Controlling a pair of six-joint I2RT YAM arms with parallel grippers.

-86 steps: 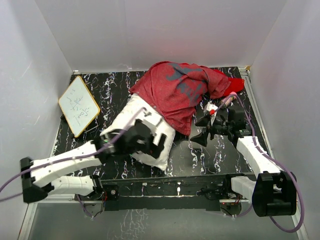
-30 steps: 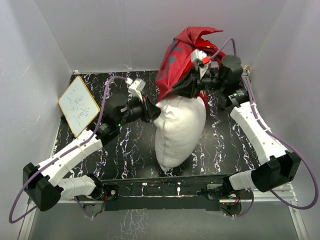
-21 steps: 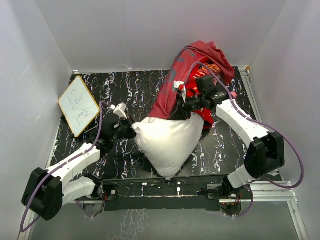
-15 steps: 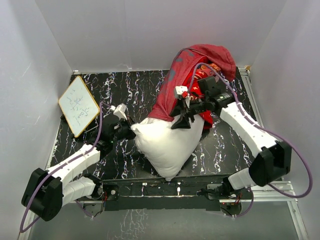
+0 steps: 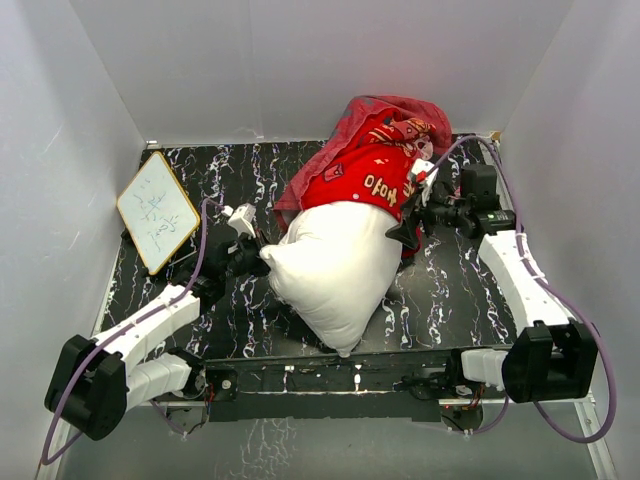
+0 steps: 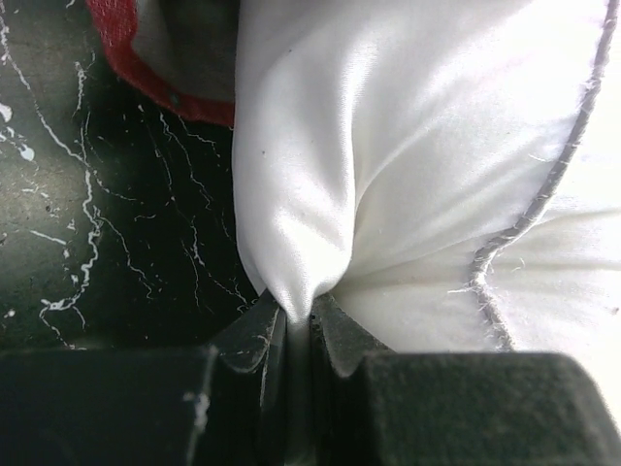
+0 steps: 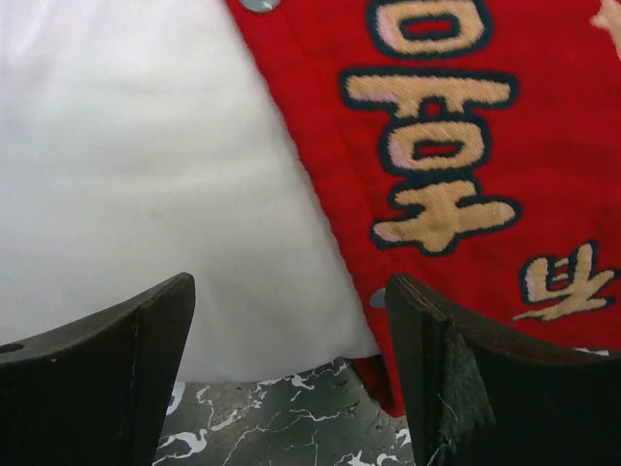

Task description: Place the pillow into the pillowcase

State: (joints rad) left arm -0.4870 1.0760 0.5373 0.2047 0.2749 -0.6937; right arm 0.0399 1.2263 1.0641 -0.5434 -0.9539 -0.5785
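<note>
The pillow (image 5: 335, 275) lies in the middle of the surface (image 5: 455, 300), its far end under the pillowcase (image 5: 370, 175); the left gripper (image 5: 258, 262) pinches its left corner, and the wide-open right gripper (image 5: 405, 228) is just right of the pillowcase's edge.

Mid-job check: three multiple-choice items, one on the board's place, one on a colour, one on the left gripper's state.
1. Where does the white board lie on the table? A) near right corner B) centre C) far left side
2. What colour are the characters printed on the pillowcase? A) yellow B) green C) blue
3. The left gripper is: A) open above the table B) shut on a corner of the pillow C) shut on the pillowcase

1 C, top view shows it at the far left edge; 2 A, right wrist view shows yellow on red; 3 B, left wrist view shows white cloth pinched in its jaws.
</note>
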